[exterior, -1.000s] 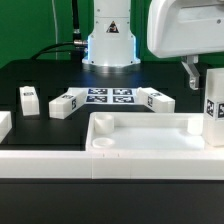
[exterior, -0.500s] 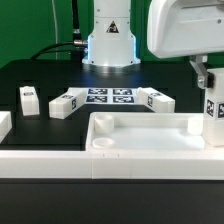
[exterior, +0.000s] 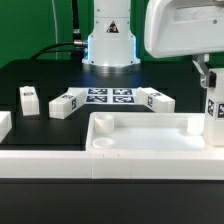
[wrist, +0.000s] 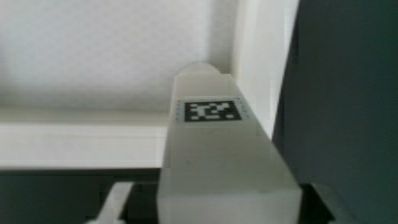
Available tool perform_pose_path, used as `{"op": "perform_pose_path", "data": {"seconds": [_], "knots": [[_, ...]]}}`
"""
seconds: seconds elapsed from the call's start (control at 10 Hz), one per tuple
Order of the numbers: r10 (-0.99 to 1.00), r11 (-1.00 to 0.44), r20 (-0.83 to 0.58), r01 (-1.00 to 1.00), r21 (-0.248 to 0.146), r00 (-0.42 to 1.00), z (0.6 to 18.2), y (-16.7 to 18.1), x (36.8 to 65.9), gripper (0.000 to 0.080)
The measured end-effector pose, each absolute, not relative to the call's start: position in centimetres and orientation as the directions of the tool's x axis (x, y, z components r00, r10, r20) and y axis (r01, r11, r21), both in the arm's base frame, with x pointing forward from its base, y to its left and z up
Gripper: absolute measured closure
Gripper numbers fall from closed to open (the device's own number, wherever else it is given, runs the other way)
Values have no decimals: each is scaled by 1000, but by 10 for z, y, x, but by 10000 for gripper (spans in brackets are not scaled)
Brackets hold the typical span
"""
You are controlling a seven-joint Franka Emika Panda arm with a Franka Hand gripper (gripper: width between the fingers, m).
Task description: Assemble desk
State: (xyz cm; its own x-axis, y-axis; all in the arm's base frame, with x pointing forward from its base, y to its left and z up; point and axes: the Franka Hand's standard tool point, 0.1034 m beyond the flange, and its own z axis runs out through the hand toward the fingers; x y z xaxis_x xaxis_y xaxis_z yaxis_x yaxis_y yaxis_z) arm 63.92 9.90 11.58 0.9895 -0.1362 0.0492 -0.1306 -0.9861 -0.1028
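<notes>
Got my hand clamped on one leg, holding it upright at the tabletop corner on the exterior view's right. Can't tell if it's actually in the socket. Past the tabletop's far edge, spare legs lie either side of the marker board.

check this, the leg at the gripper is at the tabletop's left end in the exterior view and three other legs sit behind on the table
Wrong side: the exterior view shows the leg at the gripper at the tabletop's end on the exterior view's right. Three other legs sit behind on the table.
</notes>
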Motion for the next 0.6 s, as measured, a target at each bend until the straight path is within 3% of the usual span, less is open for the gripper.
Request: {"op": "perform_pose_path", "data": {"seconds": [0.4, 0.6], "knots": [[-517, -850, 10, -511, -128, 856, 115, 96, 638, 509], [-581, -807, -1, -576, -130, 814, 115, 95, 639, 509]]}}
